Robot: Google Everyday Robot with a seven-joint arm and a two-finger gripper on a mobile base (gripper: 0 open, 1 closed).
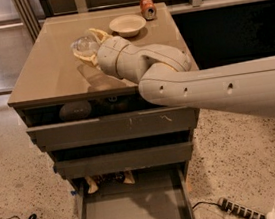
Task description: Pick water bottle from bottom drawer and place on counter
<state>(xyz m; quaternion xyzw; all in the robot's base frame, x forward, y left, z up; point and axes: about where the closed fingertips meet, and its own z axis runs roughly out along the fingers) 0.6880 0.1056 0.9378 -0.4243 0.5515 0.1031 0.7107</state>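
Note:
The clear water bottle (83, 45) is held in my gripper (90, 47) above the middle of the beige counter (47, 78), left of the bowl. The gripper's tan fingers (98, 34) close around the bottle. The bottle casts a shadow on the counter just below it. The bottom drawer (133, 213) is pulled out at the foot of the cabinet, with a bare grey floor.
A cream bowl (127, 25) and an orange-red soda can (148, 7) stand at the counter's back. Small packets (106, 179) lie at the drawer's back. The two upper drawers (114, 127) are slightly open. A power strip (241, 210) and cables lie on the terrazzo floor.

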